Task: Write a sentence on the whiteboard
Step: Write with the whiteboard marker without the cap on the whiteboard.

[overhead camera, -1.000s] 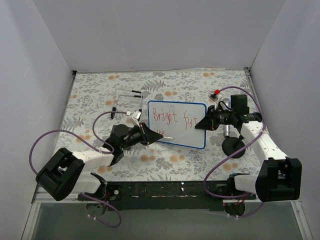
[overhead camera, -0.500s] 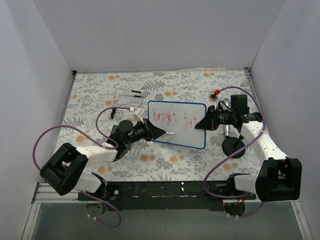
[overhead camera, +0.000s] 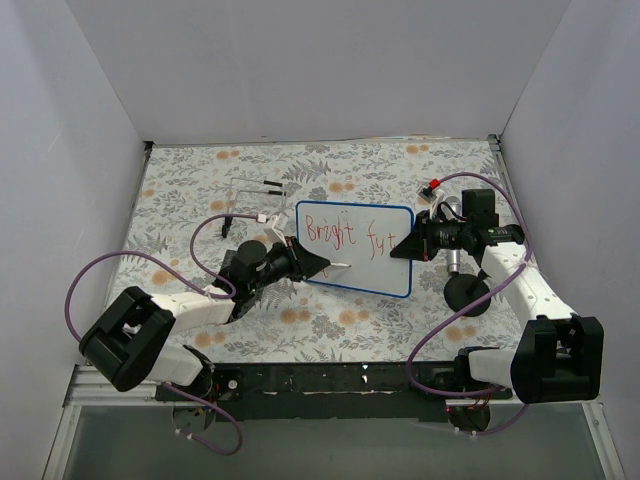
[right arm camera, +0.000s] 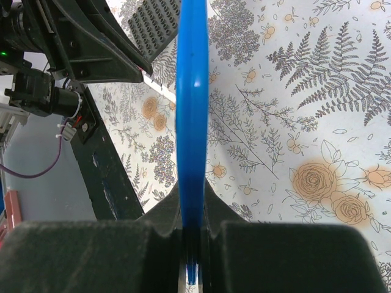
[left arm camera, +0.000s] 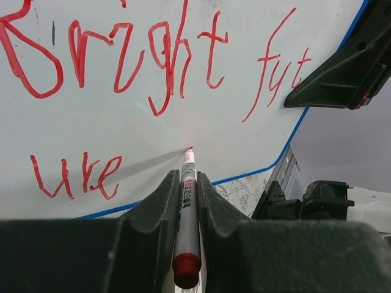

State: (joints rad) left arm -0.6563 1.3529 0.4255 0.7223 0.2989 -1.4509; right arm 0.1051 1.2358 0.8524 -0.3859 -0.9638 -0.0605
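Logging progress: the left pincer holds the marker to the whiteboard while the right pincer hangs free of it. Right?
Not quite. The right pincer is shut on the blue rim of the whiteboard, as the right wrist view shows. The left pincer does hold the marker to it.

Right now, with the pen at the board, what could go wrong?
The right claw pinches only the board's right edge, so pressing might shift the board mid-word. The pen sits in the left claw close to "ure"; a low pass could smear it.
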